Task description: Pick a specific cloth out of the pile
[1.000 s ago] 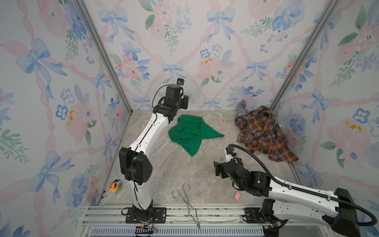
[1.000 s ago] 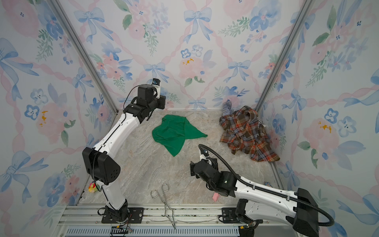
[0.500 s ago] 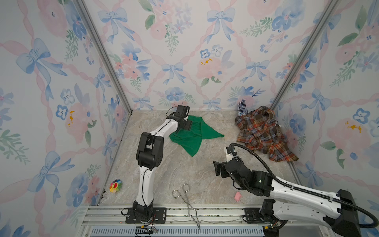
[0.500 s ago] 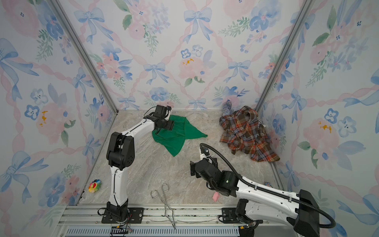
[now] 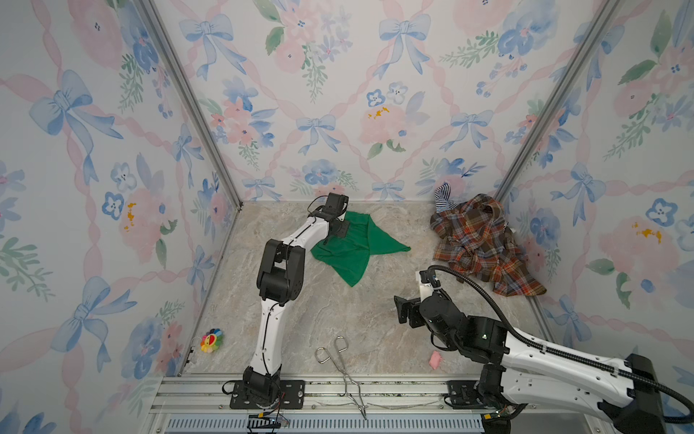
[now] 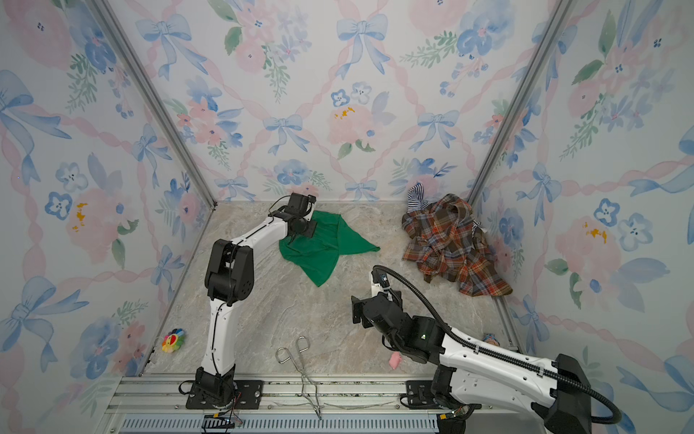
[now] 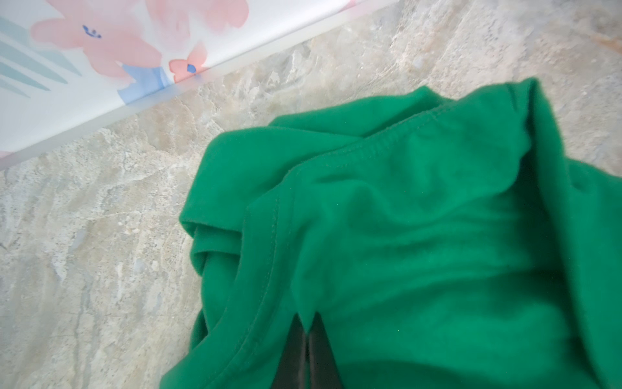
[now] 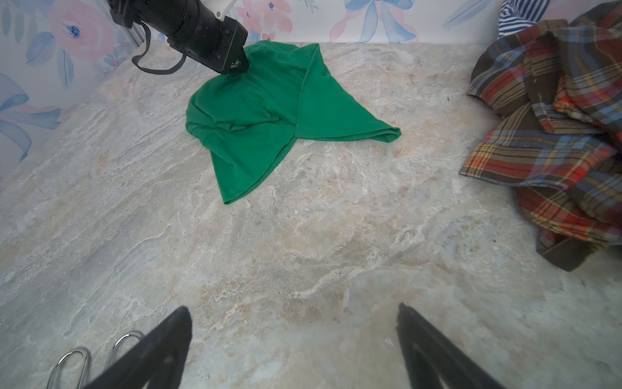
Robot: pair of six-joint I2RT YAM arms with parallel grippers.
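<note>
I'm pinching the cloth [image 7: 420, 235] with the left gripper [image 7: 308, 323], fingers together on a fold; right gripper [image 8: 292, 336] is idling, fingers apart; next I'm lifting clear of the pile [image 5: 477, 240].

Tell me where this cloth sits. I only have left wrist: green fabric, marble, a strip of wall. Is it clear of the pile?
Observer: Yes. The green cloth lies alone near the back wall, left of centre. The plaid shirt is heaped in the back right corner, with bare table between them.
Operator: Striped one?
Observer: The striped cloth pokes out behind the plaid shirt, against the wall.
Operator: Right arm?
Observer: The right tool is open over bare table near the front, touching nothing.
</note>
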